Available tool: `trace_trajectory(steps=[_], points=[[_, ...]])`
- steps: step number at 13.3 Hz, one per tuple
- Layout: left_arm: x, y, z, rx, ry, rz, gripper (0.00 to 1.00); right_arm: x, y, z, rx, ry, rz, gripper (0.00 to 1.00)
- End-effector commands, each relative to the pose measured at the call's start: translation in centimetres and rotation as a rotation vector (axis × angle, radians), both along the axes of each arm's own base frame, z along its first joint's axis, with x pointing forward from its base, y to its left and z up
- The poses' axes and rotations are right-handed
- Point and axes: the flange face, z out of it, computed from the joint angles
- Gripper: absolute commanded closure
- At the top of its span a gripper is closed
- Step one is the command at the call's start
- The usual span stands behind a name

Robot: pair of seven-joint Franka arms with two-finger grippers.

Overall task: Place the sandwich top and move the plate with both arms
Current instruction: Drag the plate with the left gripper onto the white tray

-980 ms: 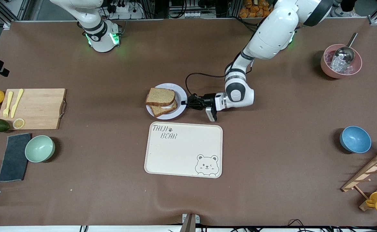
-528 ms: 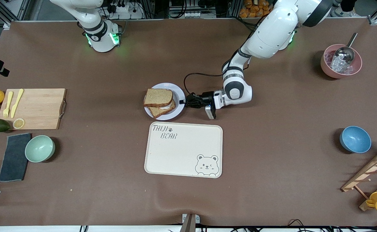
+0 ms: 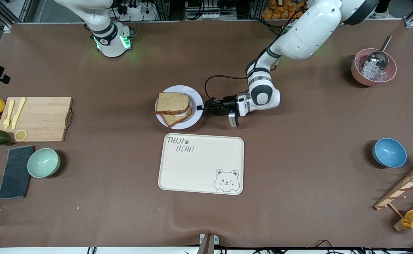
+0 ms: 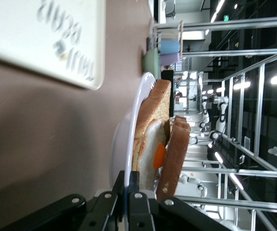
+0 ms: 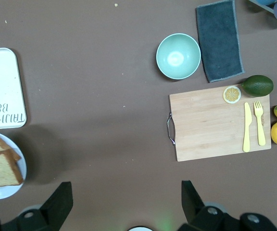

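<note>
The cream tray (image 3: pixel 201 164) in the lower centre of the front view carries the hand-drawn words "TAIJI BEAR" in its upper left corner and a bear face in its lower right corner; the left wrist view shows the same lettering upside down at its upper left.

Compared with a second ago, the plate (image 3: pixel 195 94) sits higher in the front view, farther from the tray's edge, and the left arm's wrist has moved with it.

The left tool (image 3: pixel 202 107) is at the plate's rim on the side toward the left arm's end of the surface, its fingers (image 4: pixel 134 208) pinched together on the rim. The sandwich top (image 3: pixel 172 103) lies on the lower slice with fried egg between them, on the plate just above the tray in the frame.

The right tool (image 5: pixel 127 204) hangs high over the surface, fingers spread wide apart and holding nothing; that arm waits.
</note>
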Motion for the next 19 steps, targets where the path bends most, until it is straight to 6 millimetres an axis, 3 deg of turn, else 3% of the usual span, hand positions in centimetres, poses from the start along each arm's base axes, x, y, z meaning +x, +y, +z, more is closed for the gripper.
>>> trace_trajectory(steps=[1,2,5,7,12,15,17,19], points=[[2.6,2.0,3.5,-0.019,-0.010,0.066,1.00,-0.4,0.0,0.6,-0.011,0.000,0.005,0.00],[3.9,2.7,3.8,-0.020,-0.029,0.075,1.00,-0.4,0.0,0.6,-0.011,0.000,0.003,0.00],[9.7,8.0,4.9,-0.005,-0.084,0.123,1.00,-0.3,0.2,0.5,-0.011,0.002,0.006,0.00],[12.7,10.5,5.8,-0.003,-0.052,0.135,1.00,-0.3,0.2,0.5,-0.011,0.002,0.006,0.00],[18.1,13.4,2.2,-0.045,-0.026,0.230,1.00,-0.3,0.3,0.5,-0.011,0.002,0.009,0.00],[19.1,13.0,-0.5,-0.062,0.016,0.251,1.00,-0.3,0.3,0.4,-0.011,0.003,0.008,0.00],[19.8,14.9,-2.7,-0.030,0.017,0.267,1.00,-0.3,0.3,0.4,-0.011,0.003,0.008,0.00],[19.3,14.3,-3.5,-0.016,0.023,0.251,1.00,-0.3,0.3,0.4,-0.011,0.003,0.008,0.00]])
